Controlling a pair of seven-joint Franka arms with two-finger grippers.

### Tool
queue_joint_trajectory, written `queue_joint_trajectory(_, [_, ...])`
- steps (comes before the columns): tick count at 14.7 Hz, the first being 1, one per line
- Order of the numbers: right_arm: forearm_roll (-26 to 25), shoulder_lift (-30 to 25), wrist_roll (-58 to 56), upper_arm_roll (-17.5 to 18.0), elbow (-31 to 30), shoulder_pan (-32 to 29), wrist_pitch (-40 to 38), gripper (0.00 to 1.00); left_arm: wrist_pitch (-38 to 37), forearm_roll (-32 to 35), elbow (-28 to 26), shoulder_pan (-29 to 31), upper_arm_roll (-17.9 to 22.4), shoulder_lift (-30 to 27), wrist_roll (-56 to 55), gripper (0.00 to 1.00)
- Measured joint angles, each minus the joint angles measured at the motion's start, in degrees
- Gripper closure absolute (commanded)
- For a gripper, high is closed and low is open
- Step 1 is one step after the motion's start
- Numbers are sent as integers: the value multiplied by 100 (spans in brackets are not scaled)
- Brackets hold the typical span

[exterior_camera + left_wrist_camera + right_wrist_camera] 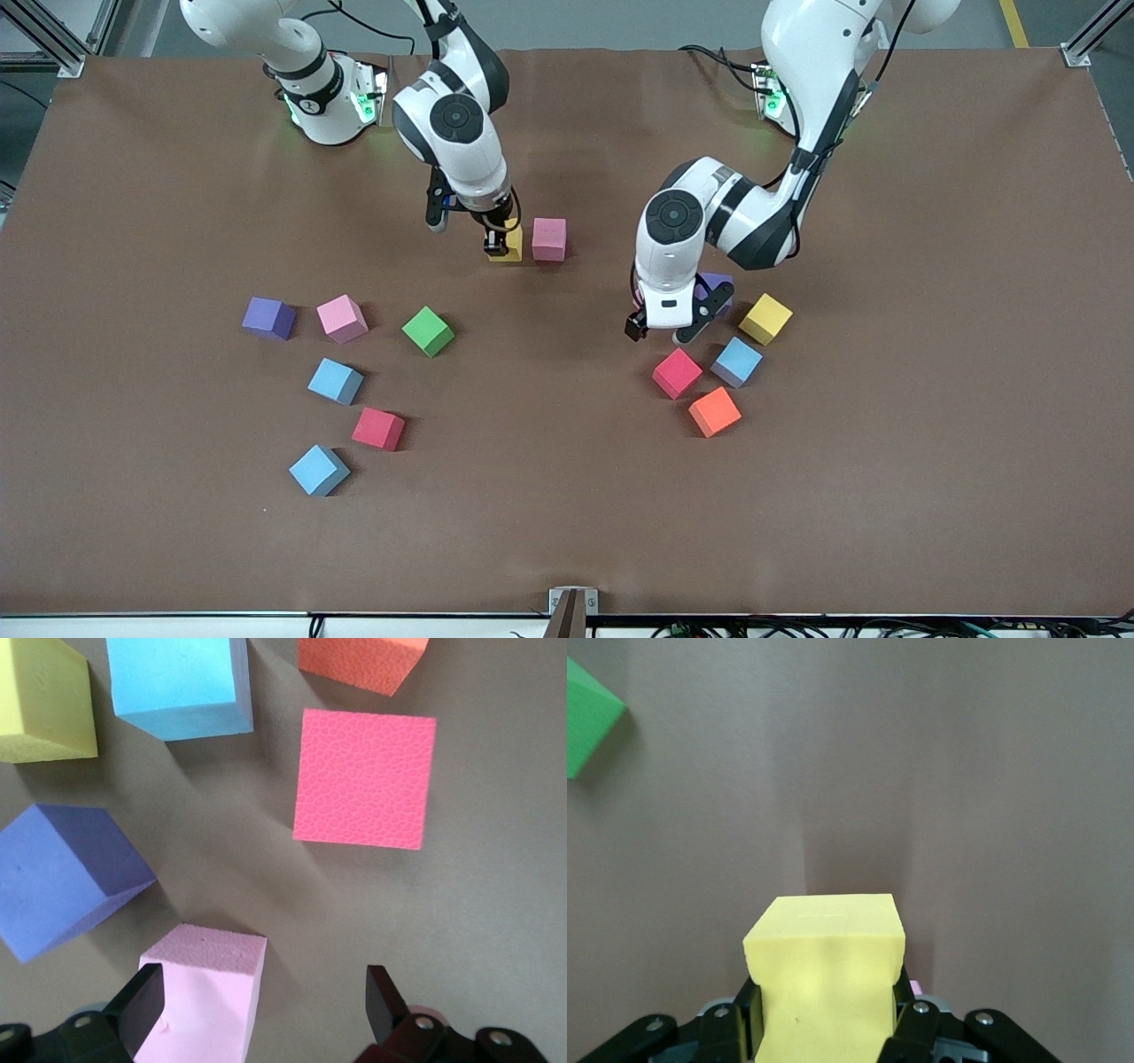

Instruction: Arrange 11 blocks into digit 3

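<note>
The digit 3 was barely begun: only a pink block (548, 239) lay in place, farther from the front camera than the scattered cubes. The right gripper (500, 244) was above the worktop (567, 514) just beside that block, its fingers (908, 1014) closed on a yellow block (509, 244), which the right wrist view showed pinched between them and pressed inward at its sides. The step in hand was judged to be the setting of this second cube against the first. A descent, a release and a straight lift would be called for next, so that neither cube is dragged out of line.

The left gripper (663, 330) hung with its fingers (137, 1005) spread wide and empty over a cluster toward the left arm's end: a purple block (716, 288), a second yellow block (765, 318), a red block (677, 372), a blue block (737, 361) and an orange block (714, 411). In the left wrist view a pale pink block (208, 992) lay by one finger, not gripped. A descent with the fingers straddling one cube would be needed.

Six more cubes lay loose toward the right arm's end.
</note>
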Motion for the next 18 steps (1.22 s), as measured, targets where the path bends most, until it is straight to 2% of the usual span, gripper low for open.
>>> queue_joint_trajectory(5, [1,99,88,0,-166,247,102,100,754,0,-532,43,-9,-82,-3,0])
queue_joint_trajectory(11, [2,354,131,-13,-172,290,408,100,785,0,-831,110,-19,-526,-4,0])
queue_joint_trajectory(18, [7,491,196,-53,-169,288,577,100,789,0,-1153,107,-278,-535,-371,0])
